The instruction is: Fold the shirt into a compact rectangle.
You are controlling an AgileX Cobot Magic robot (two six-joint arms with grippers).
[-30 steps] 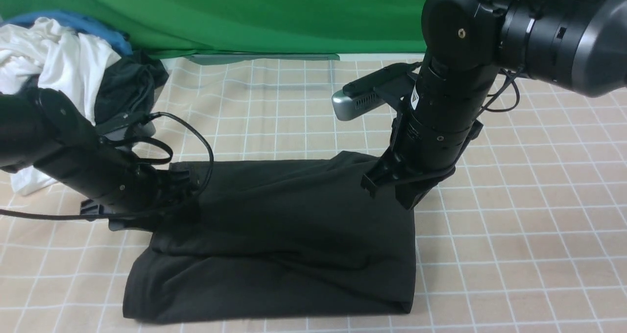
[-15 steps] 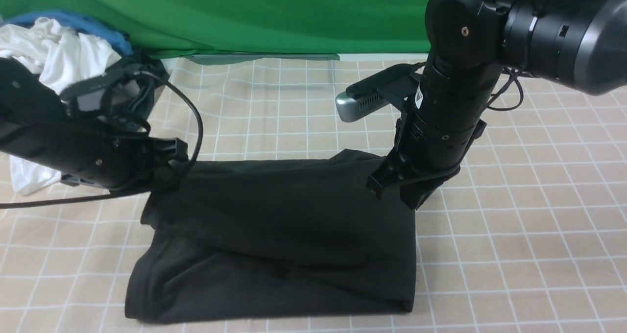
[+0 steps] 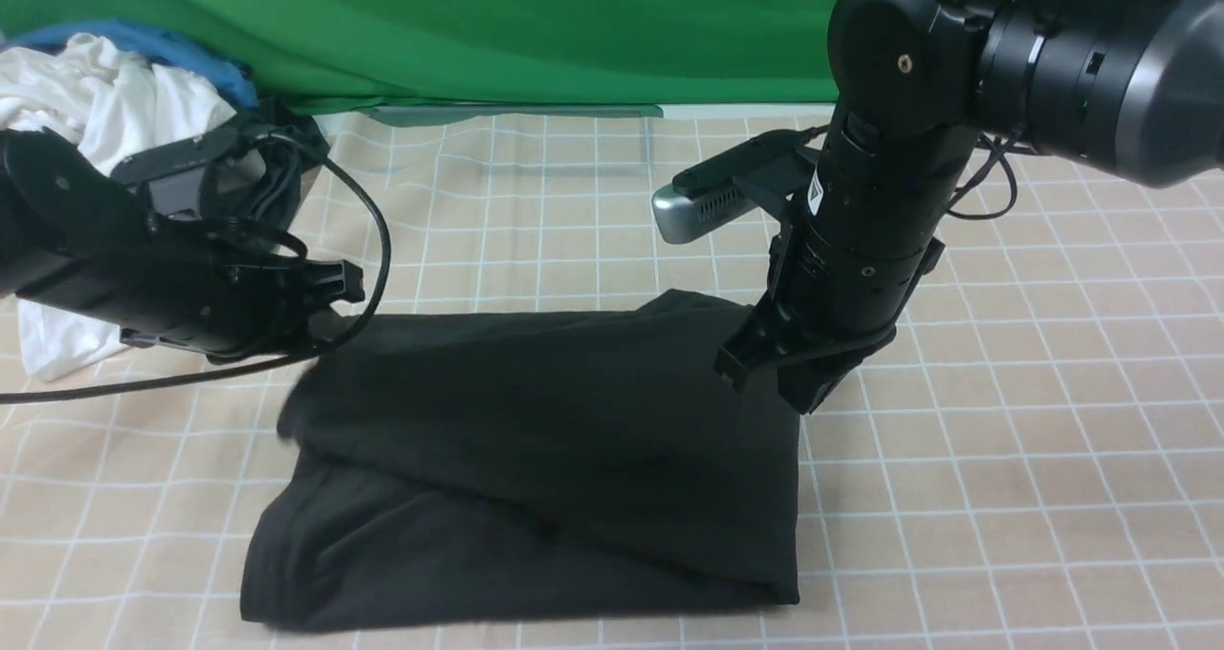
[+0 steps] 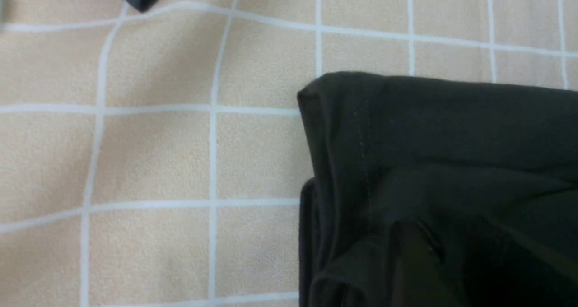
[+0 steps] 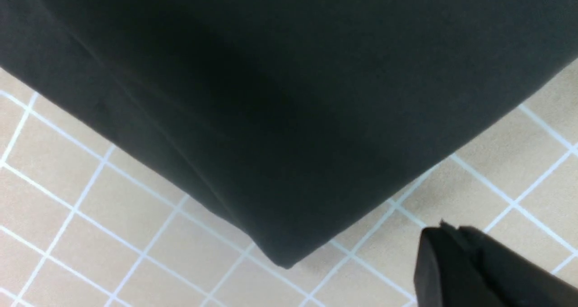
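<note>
The shirt lies in the middle of the checked cloth, already doubled over into a rough black slab, its upper layer sitting a little askew on the lower one. It looks soft, limp and light, matte enough not to slide much, so I would judge it best taken by a corner or along a hemmed edge, with both layers pinched together so they do not slip apart. The left gripper hovers just off the far left corner; its jaws are parted a little, and nothing seems caught in them. The right gripper stands at the far right corner, closed, and its wrist view shows the fabric lying free of it. Behind hangs a green backdrop, with a pile of white laundry at the far left.
</note>
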